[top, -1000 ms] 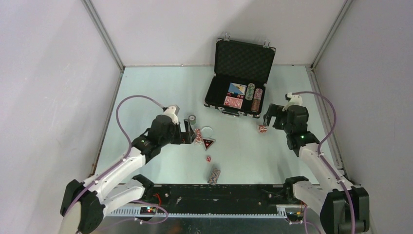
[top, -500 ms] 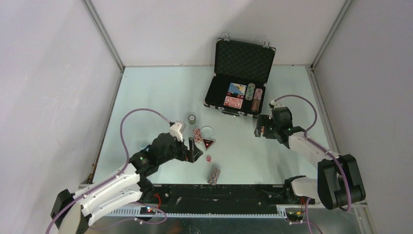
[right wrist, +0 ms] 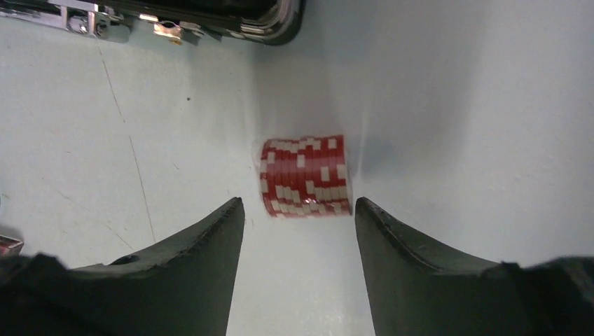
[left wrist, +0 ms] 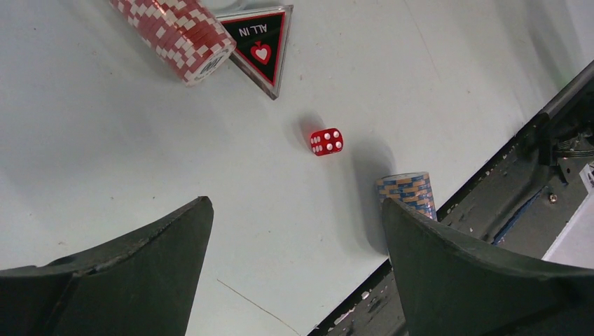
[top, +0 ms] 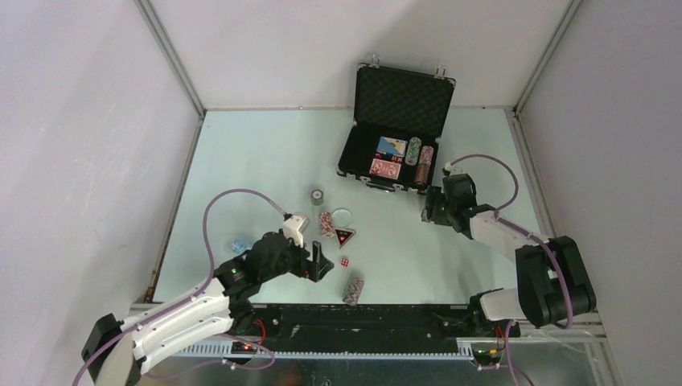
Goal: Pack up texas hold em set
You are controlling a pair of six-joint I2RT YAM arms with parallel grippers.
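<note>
Table [top: 257, 161]: the pale green surface is carrying the whole set.

Briefcase [top: 404, 98] is sitting at the far side, right of centre, with its lid standing open and foam lining showing. In its base a blue-and-white deck [top: 391, 146] is lying at the far left and a red deck [top: 384, 168] just near of it. A pale chip roll [top: 414, 150] and a reddish roll [top: 425, 155] are lying side by side to their right.

Left arm [top: 193, 301] is reaching from the near-left corner toward the centre. Left gripper [left wrist: 294, 210] is hanging released over bare table, fingers spread wide and grasping nothing.

Right arm [top: 503, 233] is stretching toward the case's near-right corner. Right gripper [right wrist: 298, 206] is closing. Its fingers are flanking the short red stack [right wrist: 306, 175], which is sitting just near of the case corner, and neither finger is visibly touching it.

Loose pieces around the centre:
- Long red stack [left wrist: 183, 31] is lying on its side just beside the triangular "ALL IN" token [left wrist: 258, 43]; cannot tell whether they are touching.
- Blue-and-orange stack [left wrist: 408, 192] is resting by the table's near edge, close to one left-gripper finger.
- Dark stack [top: 318, 195] is standing farther back.
- Clear round token [top: 343, 215] is lying just far of the triangle.
- Small blue piece [top: 238, 245] at the left is too small to identify.
- Red die [left wrist: 326, 141] is sitting between the triangle and the blue-and-orange stack, apart from both.
</note>
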